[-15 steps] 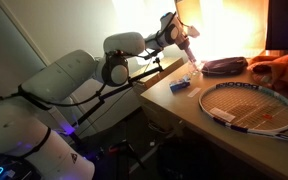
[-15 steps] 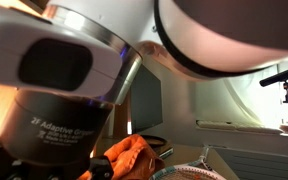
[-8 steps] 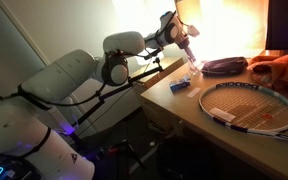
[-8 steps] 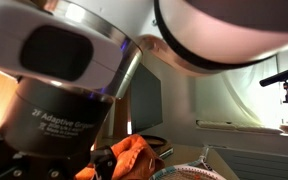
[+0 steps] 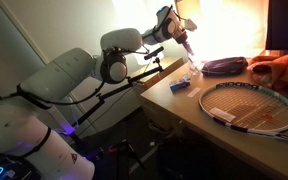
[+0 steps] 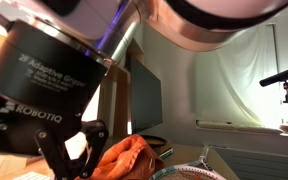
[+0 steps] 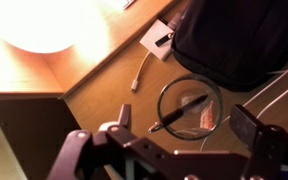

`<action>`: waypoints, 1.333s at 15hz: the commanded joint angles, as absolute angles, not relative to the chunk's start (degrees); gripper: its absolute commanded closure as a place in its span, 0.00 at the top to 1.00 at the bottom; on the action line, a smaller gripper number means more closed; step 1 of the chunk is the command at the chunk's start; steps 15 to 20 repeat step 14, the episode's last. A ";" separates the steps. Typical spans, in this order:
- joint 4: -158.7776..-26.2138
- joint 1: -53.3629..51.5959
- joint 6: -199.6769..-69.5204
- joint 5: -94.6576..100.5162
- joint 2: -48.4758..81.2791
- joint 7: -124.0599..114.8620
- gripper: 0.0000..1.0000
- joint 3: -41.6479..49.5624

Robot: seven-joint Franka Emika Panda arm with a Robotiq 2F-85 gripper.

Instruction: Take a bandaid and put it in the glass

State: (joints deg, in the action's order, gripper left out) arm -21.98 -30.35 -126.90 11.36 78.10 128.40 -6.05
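Arm [image 5: 134, 42] outstretched, claw [image 7: 182, 114] spread above glass [image 7: 161, 104]

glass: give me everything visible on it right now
The glass is small, pale and see-through. In the wrist view it shows from above as a round rim, standing upright on the wooden table, next to a dark bag. A slim strip, possibly the bandaid, lies aslant inside. The open gripper hangs above it, with fingers on either side and not touching. In an exterior view the glass is near the table's edge.
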 commanded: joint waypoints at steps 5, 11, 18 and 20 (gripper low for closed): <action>-22.24 -31.02 -127.61 15.69 77.62 113.70 1.00 1.20; -22.50 -31.73 -127.58 16.02 77.55 109.77 1.00 2.64; -21.72 -32.21 -127.56 16.04 77.92 109.62 1.00 3.02; -21.72 -32.21 -127.56 16.04 77.92 109.62 1.00 3.02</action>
